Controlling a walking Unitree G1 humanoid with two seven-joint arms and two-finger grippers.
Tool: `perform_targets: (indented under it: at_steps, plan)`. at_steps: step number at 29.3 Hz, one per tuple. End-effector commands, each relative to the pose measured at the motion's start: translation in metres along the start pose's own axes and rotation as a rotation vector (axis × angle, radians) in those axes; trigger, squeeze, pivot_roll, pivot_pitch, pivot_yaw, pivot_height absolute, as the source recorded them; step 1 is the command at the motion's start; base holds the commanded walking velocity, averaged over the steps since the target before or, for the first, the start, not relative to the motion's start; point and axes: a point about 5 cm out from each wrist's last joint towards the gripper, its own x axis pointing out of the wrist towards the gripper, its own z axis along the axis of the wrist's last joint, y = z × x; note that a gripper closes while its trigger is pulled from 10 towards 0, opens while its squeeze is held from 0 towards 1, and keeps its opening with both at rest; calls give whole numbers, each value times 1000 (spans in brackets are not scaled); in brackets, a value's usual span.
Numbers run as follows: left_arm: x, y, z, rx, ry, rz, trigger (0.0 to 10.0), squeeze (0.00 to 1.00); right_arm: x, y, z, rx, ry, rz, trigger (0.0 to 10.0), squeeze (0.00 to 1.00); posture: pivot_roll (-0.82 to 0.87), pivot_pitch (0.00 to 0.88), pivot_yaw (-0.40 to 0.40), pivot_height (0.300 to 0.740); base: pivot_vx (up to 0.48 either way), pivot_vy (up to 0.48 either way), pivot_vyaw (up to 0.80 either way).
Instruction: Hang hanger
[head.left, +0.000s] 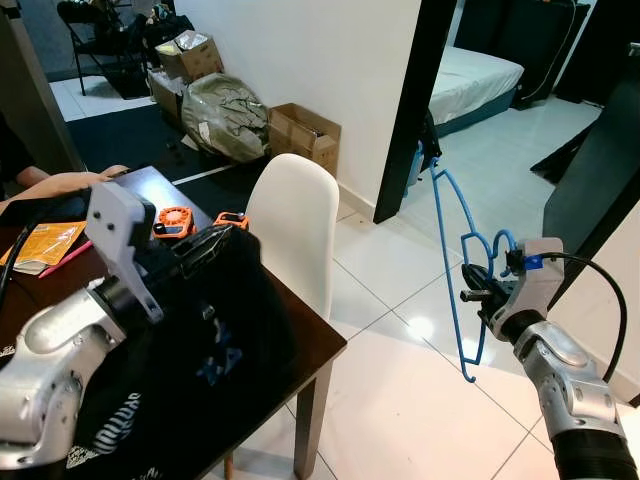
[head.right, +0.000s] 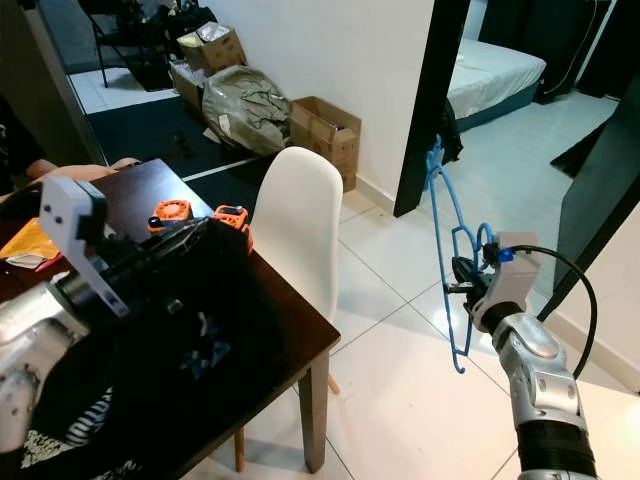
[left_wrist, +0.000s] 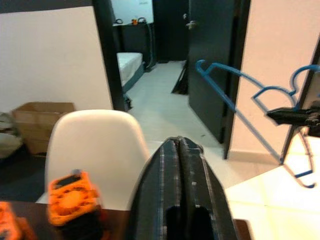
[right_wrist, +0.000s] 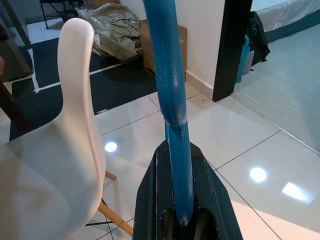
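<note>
A blue wire hanger hangs in the air over the white floor tiles at the right, one corner uppermost and tilted toward the dark doorway. My right gripper is shut on it near the base of its hook; in the right wrist view the blue bar runs up from between the black fingers. My left gripper is shut, its fingers pressed together with nothing visible between them, just above a black garment lying on the dark table.
A white chair stands at the table's far side. Orange tools and a person's arm rest on the table. Cardboard boxes line the wall. A black doorframe opens onto a bedroom; a dark door stands right.
</note>
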Motion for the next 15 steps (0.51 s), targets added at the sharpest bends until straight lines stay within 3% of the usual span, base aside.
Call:
perform_targets:
  at_steps: [1, 2, 10, 12, 13, 14, 15]
  plan:
    - [-8, 10, -6, 9, 49, 47, 8431, 1000, -2, 0, 1, -7, -13, -6, 10000, 0, 10, 19, -17, 740, 0, 0, 0]
    - [-11, 11, -6, 2, 46, 54, 0, 1000, -3, -1, 1, -7, -11, -10, 10000, 0, 8, 21, -15, 740, 0, 0, 0]
    - [-19, 4, 8, -74, -36, -22, 0, 1000, -1, -3, 2, -14, -7, -13, 10000, 0, 8, 21, -15, 740, 0, 0, 0]
    - [-22, 1, 7, -74, -10, -68, 0, 1000, 0, -2, 2, -16, -6, -8, 10000, 0, 19, 21, -26, 740, 0, 0, 0]
    - [-26, -4, 0, -66, 53, -116, 10000, 608, 1, 0, 2, -19, -3, -1, 10000, 0, 20, 21, -26, 740, 0, 0, 0]
    - [-27, -3, -4, -59, 81, -114, 10000, 525, 1, 0, 1, -19, -2, 0, 10000, 0, 20, 21, -26, 740, 0, 0, 0]
    - [-27, -3, -4, -59, 81, -114, 10000, 525, 1, 0, 1, -19, -2, 0, 10000, 0, 20, 21, -26, 740, 0, 0, 0]
